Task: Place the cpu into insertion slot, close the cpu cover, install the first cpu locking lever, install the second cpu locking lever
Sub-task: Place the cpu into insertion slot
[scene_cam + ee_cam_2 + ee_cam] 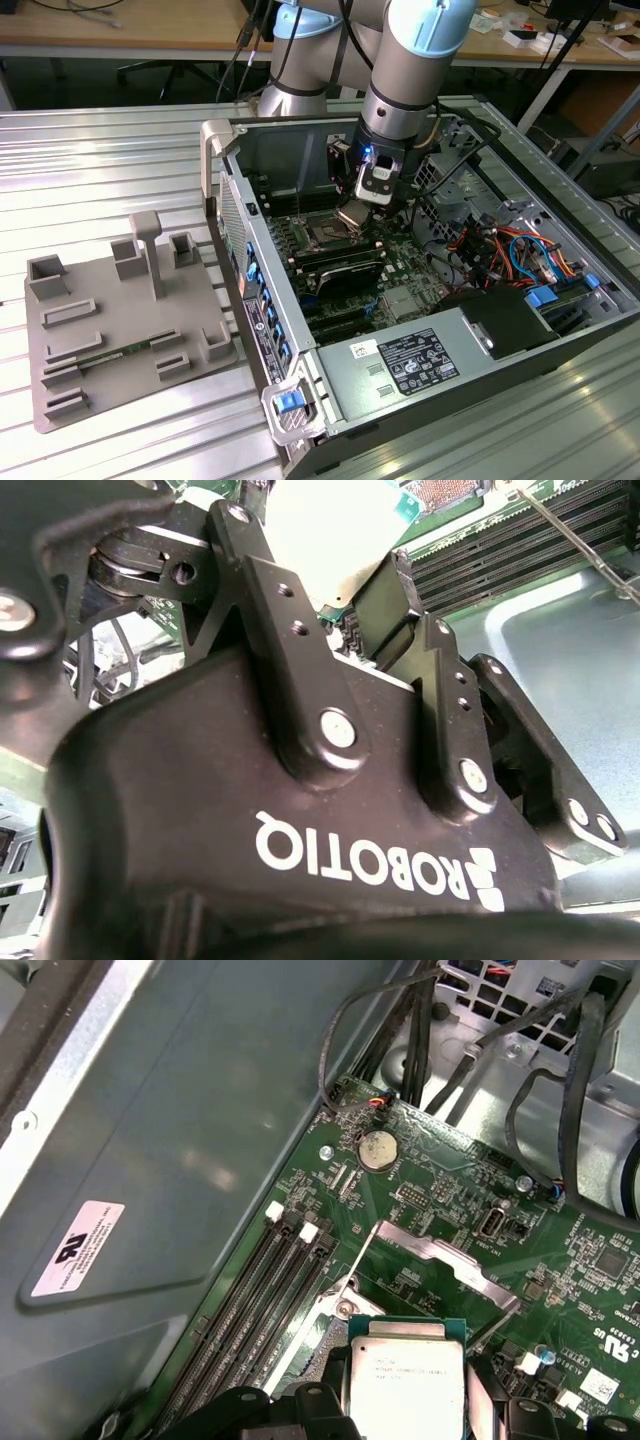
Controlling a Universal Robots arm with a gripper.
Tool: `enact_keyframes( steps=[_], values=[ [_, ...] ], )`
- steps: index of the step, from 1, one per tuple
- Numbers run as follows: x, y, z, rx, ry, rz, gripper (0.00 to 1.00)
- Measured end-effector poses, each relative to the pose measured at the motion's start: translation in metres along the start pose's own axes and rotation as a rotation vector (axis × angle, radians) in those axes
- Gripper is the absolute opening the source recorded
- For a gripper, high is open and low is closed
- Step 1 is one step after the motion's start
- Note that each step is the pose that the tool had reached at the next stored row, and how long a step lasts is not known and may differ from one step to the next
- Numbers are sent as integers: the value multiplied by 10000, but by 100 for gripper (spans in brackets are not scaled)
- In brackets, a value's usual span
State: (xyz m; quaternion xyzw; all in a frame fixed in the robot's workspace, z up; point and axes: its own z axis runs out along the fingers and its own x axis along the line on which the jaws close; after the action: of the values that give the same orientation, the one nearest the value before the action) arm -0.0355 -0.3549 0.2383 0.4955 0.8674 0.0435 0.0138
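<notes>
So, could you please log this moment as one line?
gripper: shut on cpu | cpu: held above board | insertion slot: empty

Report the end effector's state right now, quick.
The end effector: closed, holding the cpu.

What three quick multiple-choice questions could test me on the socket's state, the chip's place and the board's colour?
1. The insertion slot is: A empty; B filled; C taped over.
2. The cpu is: A in the slot; B in the gripper; C outside the case.
3. The circuit board is: A red; B white; C green.
Answers: A, its dark centre lies bare; B, the fingers clamp the chip above the board; C, green shows around the socket.
</notes>
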Motion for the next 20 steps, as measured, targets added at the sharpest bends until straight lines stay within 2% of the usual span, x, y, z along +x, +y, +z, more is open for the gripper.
enact_keyframes(
  steps=[20],
  values=[
    [0, 0, 0, -3, -13, 142, 55]
  ],
)
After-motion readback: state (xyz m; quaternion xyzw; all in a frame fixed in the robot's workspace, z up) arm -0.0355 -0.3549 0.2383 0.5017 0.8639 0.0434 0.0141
